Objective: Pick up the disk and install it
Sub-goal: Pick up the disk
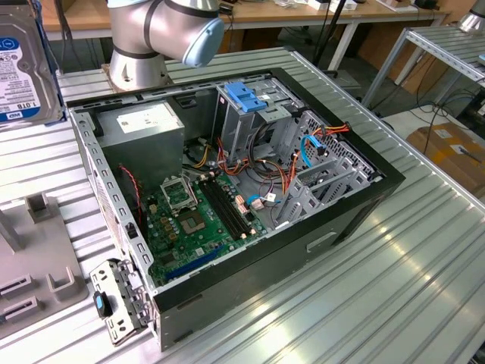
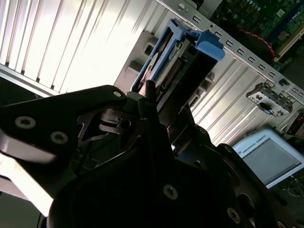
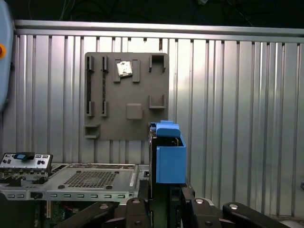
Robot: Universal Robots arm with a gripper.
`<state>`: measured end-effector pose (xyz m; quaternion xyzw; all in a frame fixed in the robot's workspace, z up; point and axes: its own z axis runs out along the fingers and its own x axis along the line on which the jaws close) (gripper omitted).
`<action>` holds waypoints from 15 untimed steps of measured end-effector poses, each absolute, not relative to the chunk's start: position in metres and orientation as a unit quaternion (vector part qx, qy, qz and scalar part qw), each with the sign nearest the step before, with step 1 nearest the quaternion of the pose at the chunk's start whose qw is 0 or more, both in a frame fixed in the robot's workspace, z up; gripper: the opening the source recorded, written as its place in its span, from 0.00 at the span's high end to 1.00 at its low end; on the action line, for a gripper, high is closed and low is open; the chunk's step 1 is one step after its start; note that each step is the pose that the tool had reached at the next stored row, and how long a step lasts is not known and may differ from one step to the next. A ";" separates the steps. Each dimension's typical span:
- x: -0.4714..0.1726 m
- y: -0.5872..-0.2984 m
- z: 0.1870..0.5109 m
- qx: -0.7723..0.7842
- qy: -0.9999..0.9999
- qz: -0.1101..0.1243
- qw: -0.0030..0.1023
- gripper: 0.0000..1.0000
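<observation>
Ribbed aluminium table [image 1: 364, 303] carries everything.

Nearest the wrist cameras, the black gripper [image 3: 166, 199] is closed on the disk [image 3: 169, 159]. The drive stands edge-on between the fingers, one blue rail facing the first wrist view. In the second wrist view the gripper [image 2: 159, 102] clamps the lower end of the disk [image 2: 178, 59], whose blue-railed end sticks out past the fingertips.

In the exterior view the disk [image 1: 21, 72] hangs at the exterior view's left edge with its white-and-blue label toward the camera. It is lifted off the table and well apart from the case [image 1: 356, 205].

Below it lies a grey plate [image 1: 38, 258] with raised slots, just beside the case. In the first wrist view the plate [image 3: 126, 121] carries a small silver part [image 3: 124, 69] in one holder.

The case lies on its side with the panel off. A hinged bracket [image 1: 114, 303] with a blue tab sticks out at its near corner. Inside sit the green motherboard [image 1: 193, 224], then the power supply [image 1: 144, 129], and toward the exterior view's right the cage [image 1: 242, 125] topped by a blue latch [image 1: 246, 95], with orange and blue cables beside it.

Behind the case stands the arm base [image 1: 151, 38], and farther back are wooden benches [image 1: 303, 11]. A grey pendant [image 2: 268, 159] with a screen appears in the second wrist view beyond the case.
</observation>
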<state>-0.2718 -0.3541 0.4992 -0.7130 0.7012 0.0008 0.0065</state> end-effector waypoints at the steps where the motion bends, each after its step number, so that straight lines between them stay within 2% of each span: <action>1: -0.269 -0.354 0.499 -0.713 0.701 0.001 0.007 0.65; 15: -0.254 -0.354 0.499 -0.713 0.701 0.001 0.007 0.65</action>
